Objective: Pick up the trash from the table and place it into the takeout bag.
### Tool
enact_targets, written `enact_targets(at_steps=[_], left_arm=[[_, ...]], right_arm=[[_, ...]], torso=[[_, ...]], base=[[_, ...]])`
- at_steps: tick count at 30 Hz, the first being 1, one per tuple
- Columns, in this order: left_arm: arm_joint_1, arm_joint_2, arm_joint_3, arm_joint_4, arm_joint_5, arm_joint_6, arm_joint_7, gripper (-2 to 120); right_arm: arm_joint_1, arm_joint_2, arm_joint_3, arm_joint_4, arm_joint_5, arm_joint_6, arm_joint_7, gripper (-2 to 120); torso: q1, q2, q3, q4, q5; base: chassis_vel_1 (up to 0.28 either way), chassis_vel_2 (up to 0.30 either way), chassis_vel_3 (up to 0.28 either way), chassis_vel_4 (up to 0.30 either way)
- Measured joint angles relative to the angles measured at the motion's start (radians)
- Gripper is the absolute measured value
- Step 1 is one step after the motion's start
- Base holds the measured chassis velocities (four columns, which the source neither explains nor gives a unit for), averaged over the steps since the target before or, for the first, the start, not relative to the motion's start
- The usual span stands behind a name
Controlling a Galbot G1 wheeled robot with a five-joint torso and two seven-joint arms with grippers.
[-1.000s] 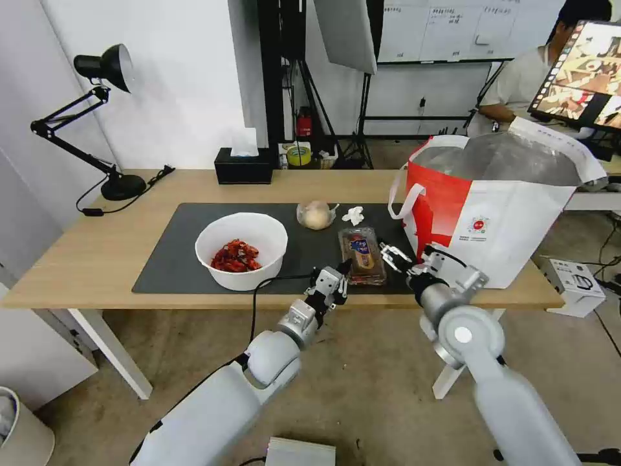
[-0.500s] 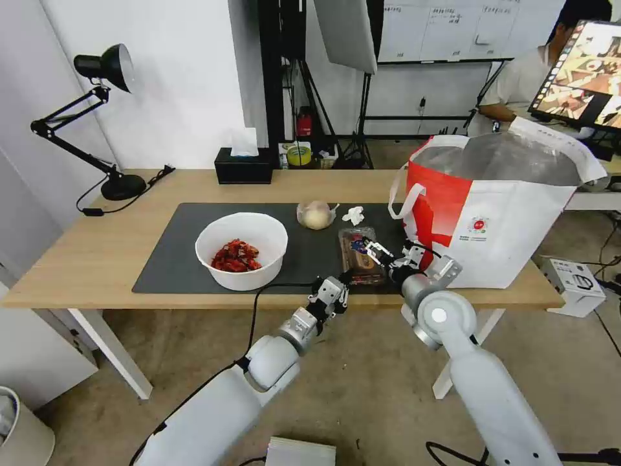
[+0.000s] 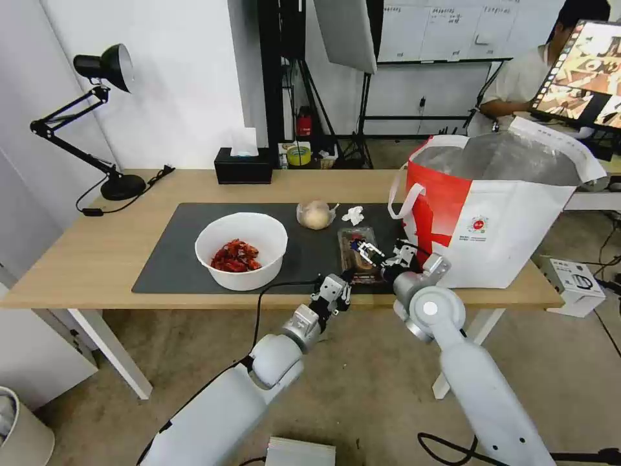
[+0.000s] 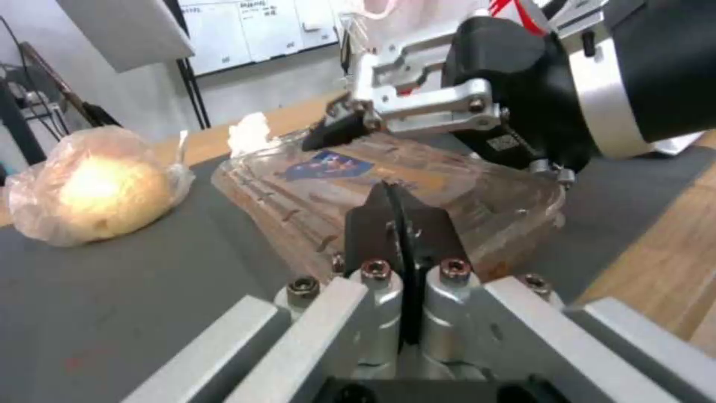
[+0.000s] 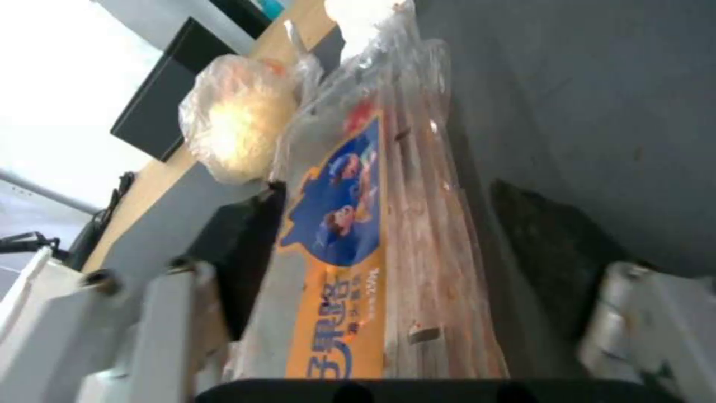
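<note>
Black desk lamp [image 3: 97, 116] — black tissue box [image 3: 244, 166] beside.

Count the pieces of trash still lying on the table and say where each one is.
4, all on the mat: bowl of red shells left, bagged beige lump at centre back, crumpled tissue beside it, clamshell box nearest the takeout bag, between the open right gripper fingers.

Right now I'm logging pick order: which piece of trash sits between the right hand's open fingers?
The clear plastic box with the blue and orange label; the right hand straddles it. The bowl, bagged lump and tissue lie farther off.
</note>
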Motion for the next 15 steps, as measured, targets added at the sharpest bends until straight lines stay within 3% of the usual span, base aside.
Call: enact_targets(at_steps=[12,15], left_arm=[[0.004,-0.003,-0.004,0.001,-0.006,0.0,-0.001,0],[0.006,-0.003,-0.005,0.001,-0.008,0.0,-0.003,0]], right_arm=[[-0.005,-0.002,0.0,-0.002,-0.002,-0.003,-0.004,26],[-0.007,-0.002,0.002,0.002,-0.003,-0.003,-0.004,11]], torso=[[0.0,0.0,0.0,0.0,0.0],[0.0,0.0,0.0,0.0001,0.0]], base=[[0.0,0.0,0.0,0.0],[0.0,0.0,0.0,0.0]])
